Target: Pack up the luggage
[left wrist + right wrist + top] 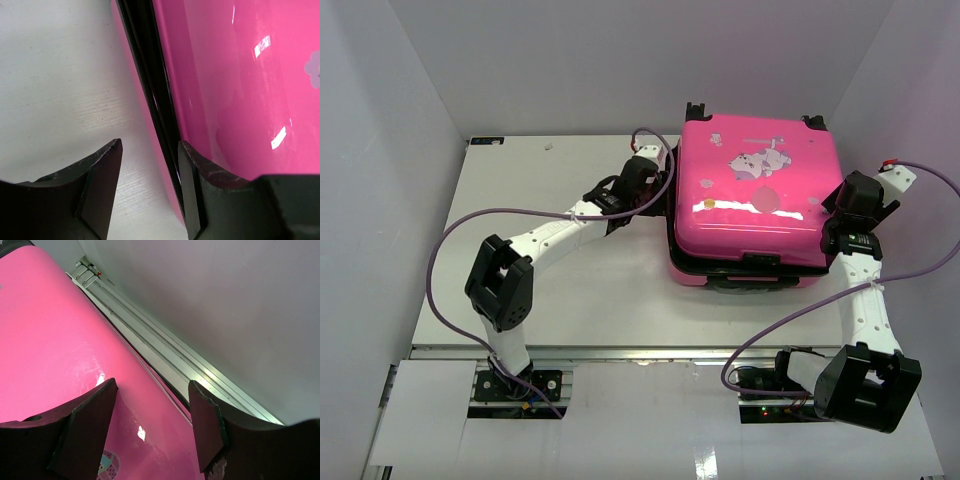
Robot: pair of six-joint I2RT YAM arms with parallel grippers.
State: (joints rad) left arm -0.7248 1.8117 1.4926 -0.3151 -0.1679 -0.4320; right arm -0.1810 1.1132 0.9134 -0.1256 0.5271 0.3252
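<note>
The luggage [750, 195] is a glossy hot-pink suitcase with cartoon prints, lying flat with its lid down at the back right of the table. My left gripper [665, 170] is open at its left side. In the left wrist view the left gripper [150, 145] straddles the black zipper trim [150, 75], with one finger over the pink shell [225, 100] and one over the table. My right gripper [830, 215] is open at the suitcase's right edge. In the right wrist view the right gripper [152, 384] hovers over the pink lid [50, 340], holding nothing.
The white table [550, 250] stretches left of the suitcase. Grey walls enclose the back and sides, and the right wall [225, 300] is close to the suitcase. An aluminium rail [165, 355] runs along the table's front edge. Purple cables loop off both arms.
</note>
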